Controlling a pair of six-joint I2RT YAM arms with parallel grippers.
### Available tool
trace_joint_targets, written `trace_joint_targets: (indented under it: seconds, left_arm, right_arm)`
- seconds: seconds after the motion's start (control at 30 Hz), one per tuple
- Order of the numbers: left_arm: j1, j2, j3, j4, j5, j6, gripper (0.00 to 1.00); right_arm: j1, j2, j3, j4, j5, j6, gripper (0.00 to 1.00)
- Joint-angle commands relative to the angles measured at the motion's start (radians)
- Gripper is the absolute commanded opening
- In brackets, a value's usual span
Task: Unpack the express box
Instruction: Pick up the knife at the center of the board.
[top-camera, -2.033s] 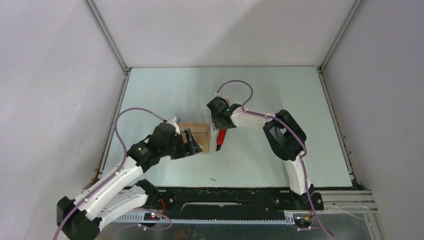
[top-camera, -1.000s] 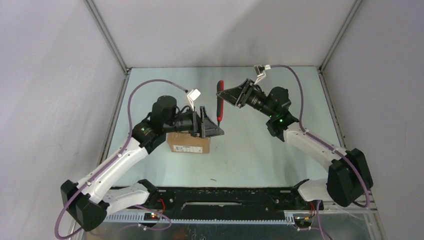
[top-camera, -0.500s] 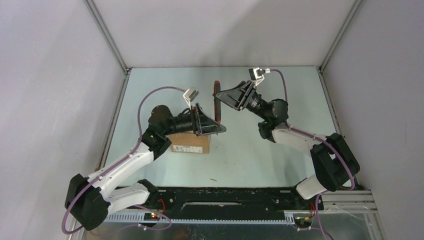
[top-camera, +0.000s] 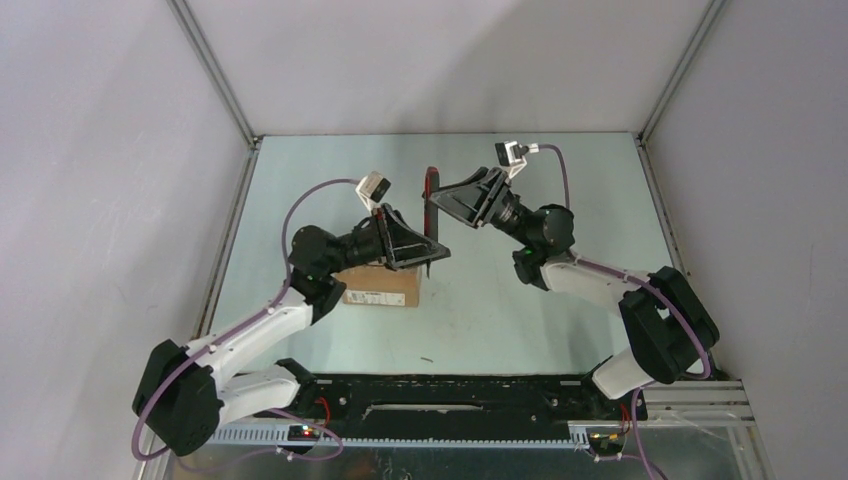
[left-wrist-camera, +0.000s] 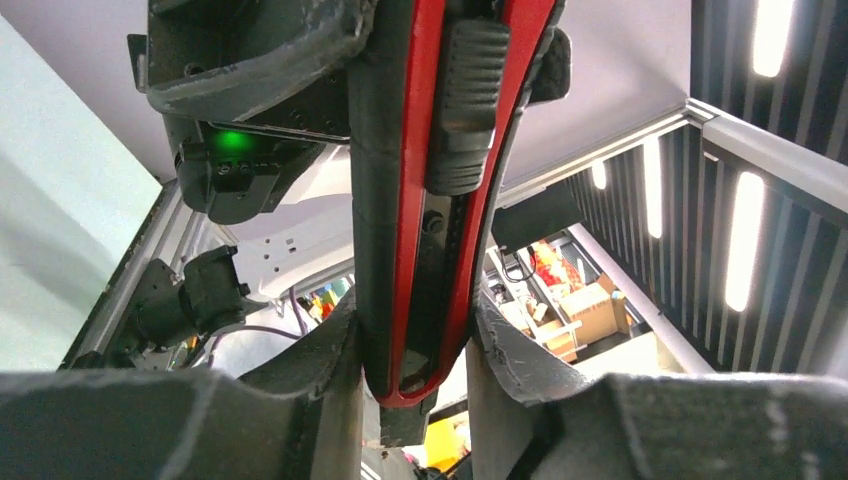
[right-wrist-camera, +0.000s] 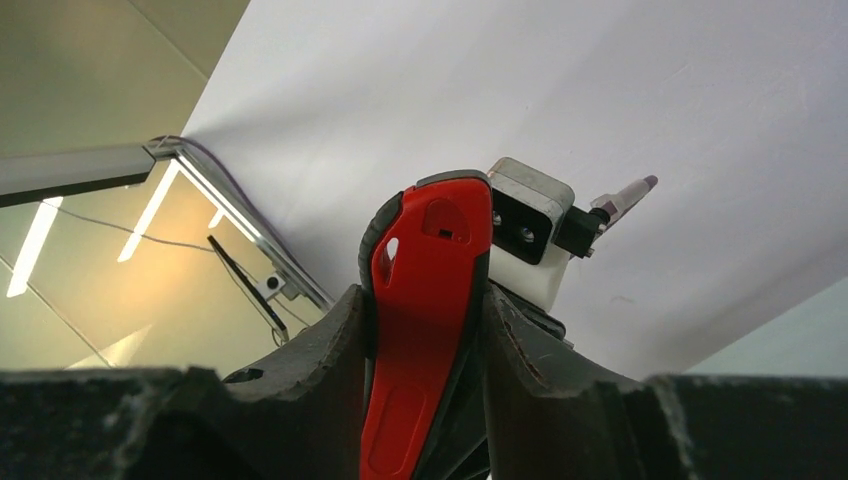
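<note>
Left end effector (left-wrist-camera: 411, 352) and right end effector (right-wrist-camera: 421, 318) pinch the utility knife (top-camera: 432, 215)

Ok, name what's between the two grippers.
The red-and-black utility knife: right gripper clamps one end, left gripper the other; both wrist views show it.

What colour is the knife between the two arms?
The utility knife is red with a black slider and edging, clearest in the left wrist view.
</note>
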Motion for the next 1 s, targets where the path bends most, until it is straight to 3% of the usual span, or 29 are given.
trace_joint_targets:
  seconds: [0.0,0.07,0.17,0.2,0.27,0.47,0.73,0.83,0.97]
  left_arm:
    - [0.006,-0.056,-0.005,-0.035,-0.022,0.018,0.0]
    - [0.011,-0.086,0.025,-0.255,-0.021,0.143,0.0]
    - [0.011,-0.132,0.14,-0.771,-0.099,0.49,0.0]
    - [0.011,-0.135,0.182,-0.896,-0.125,0.588,0.0]
    - [0.01,-0.13,0.238,-1.036,-0.15,0.708,0.0]
    - [-0.009,-0.095,0.344,-1.271,-0.198,0.956,0.0]
    - [-0.066,-0.046,0.411,-1.409,-0.265,1.096,0.0]
    - [-0.07,-0.032,0.419,-1.438,-0.275,1.121,0.0]
    - [-0.071,-0.027,0.427,-1.449,-0.26,1.14,0.0]
  right_arm:
    - [0.005,-0.033,-0.021,-0.035,-0.021,-0.093,0.19]
    - [0.0,-0.078,-0.052,-0.107,-0.021,-0.132,0.48]
    - [-0.014,-0.173,-0.083,-0.305,-0.029,-0.226,0.76]
    - [-0.015,-0.212,-0.086,-0.4,-0.025,-0.271,0.83]
    - [-0.007,-0.274,-0.08,-0.604,-0.011,-0.36,0.85]
    - [0.006,-0.317,-0.046,-0.834,-0.017,-0.444,0.81]
    - [0.02,-0.266,0.034,-0.959,0.028,-0.482,0.78]
    - [0.023,-0.258,0.04,-0.968,0.031,-0.488,0.65]
    - [0.021,-0.257,0.04,-1.02,0.049,-0.504,0.26]
